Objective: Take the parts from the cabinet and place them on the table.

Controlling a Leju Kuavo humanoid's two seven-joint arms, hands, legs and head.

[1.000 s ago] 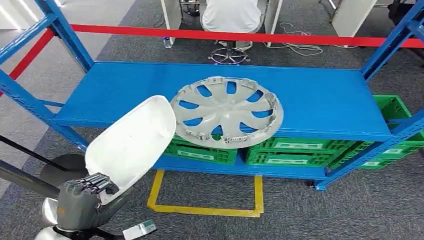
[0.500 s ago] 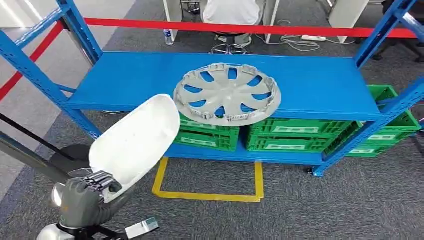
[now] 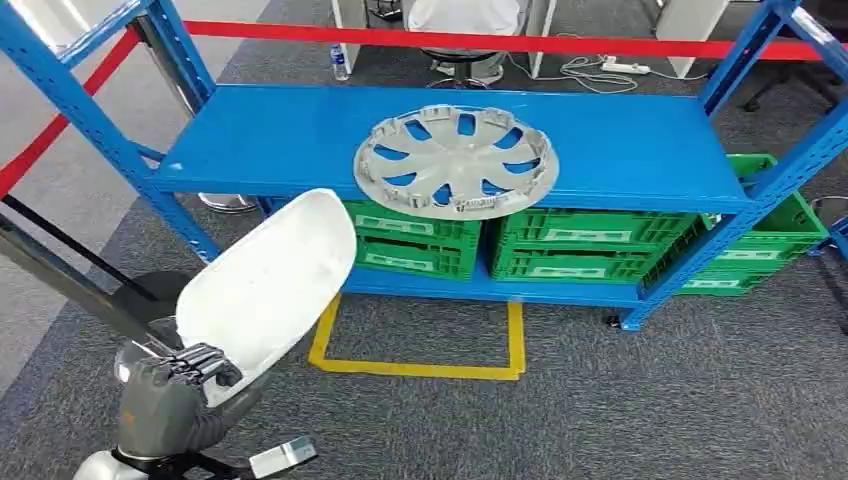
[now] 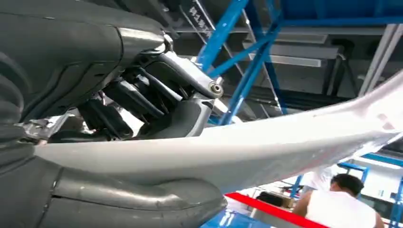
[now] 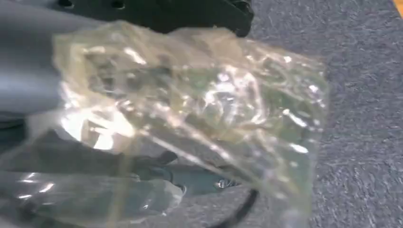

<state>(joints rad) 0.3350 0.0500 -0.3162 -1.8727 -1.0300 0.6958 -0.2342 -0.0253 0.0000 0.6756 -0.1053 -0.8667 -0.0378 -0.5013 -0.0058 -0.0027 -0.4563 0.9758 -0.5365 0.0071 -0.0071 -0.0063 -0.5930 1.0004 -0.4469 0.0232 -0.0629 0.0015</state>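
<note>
Left hand — white panel gripped

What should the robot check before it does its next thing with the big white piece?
1. Left hand grips the white curved plastic panel: ok.
2. Right hand is wrapped in the clear crinkled plastic bag: ok, though its fingers are hidden.
3. Panel is clear of the blue metal shelf rack: ok.
4. Silver plastic hubcap lies flat on the top shelf, waiting: ok.
5. Table to put parts on: cannot tell.
6. Person in a white top sits behind the red bar, out of the way: ok.
</note>
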